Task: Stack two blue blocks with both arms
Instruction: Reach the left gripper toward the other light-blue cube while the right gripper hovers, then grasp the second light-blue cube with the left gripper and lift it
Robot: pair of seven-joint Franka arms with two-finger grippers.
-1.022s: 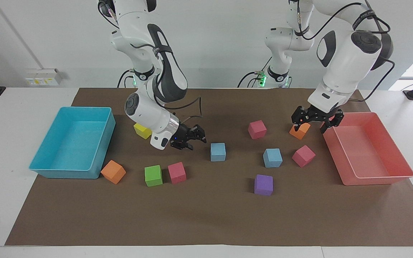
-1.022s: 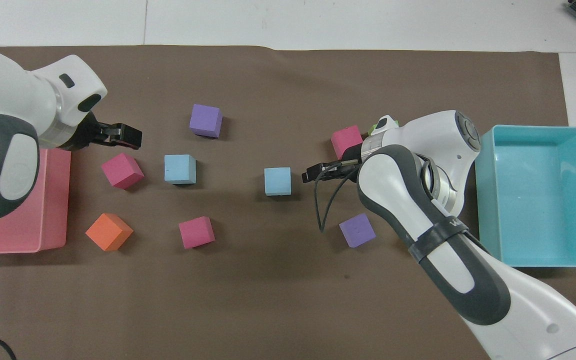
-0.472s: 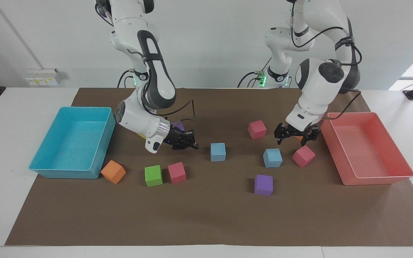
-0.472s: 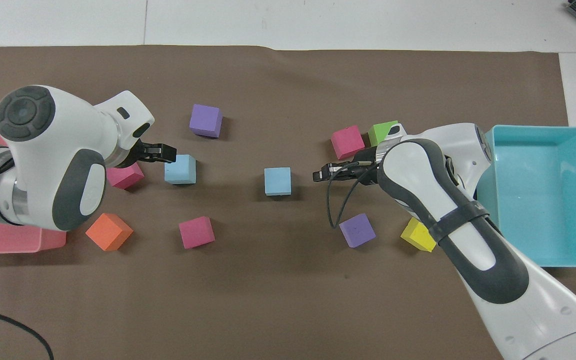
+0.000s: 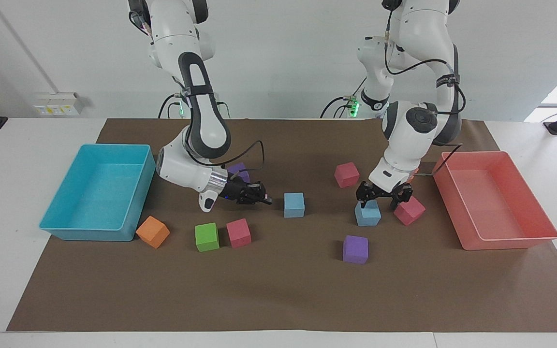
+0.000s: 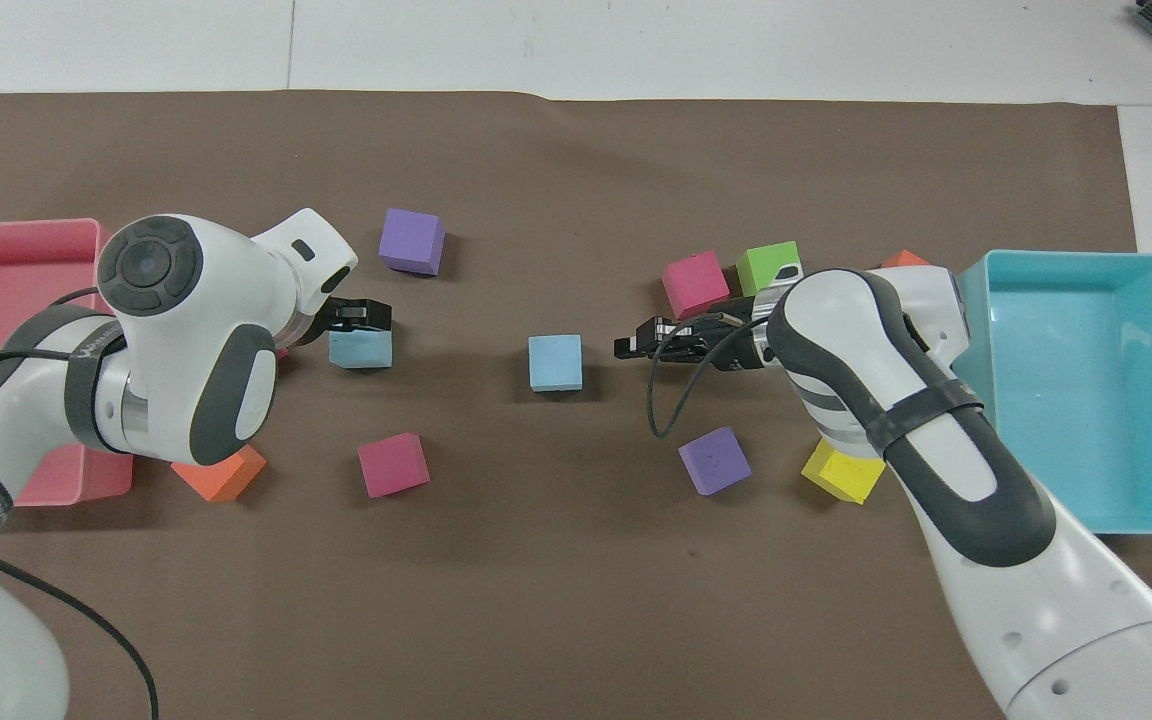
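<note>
Left gripper (image 5: pixel 380 198): fingers apart, empty, low over one small light-blue foam cube (image 5: pixel 368 215) toward the left arm's end of the brown mat (image 5: pixel 278 290), with a pink foam cube (image 5: pixel 409 210) just beside it. Right gripper (image 5: pixel 265 199): fingertips together on nothing, low near the second light-blue foam cube (image 5: pixel 294 205) at mid-table, not touching it. Could clip the pink cube or tip the blue one if lowered off-centre; could shove the middle cube if advanced while shut. Against half a second ago: left gripper lower and shifted over the blue cube; right gripper lower, closer to the mat; cubes unmoved.
</note>
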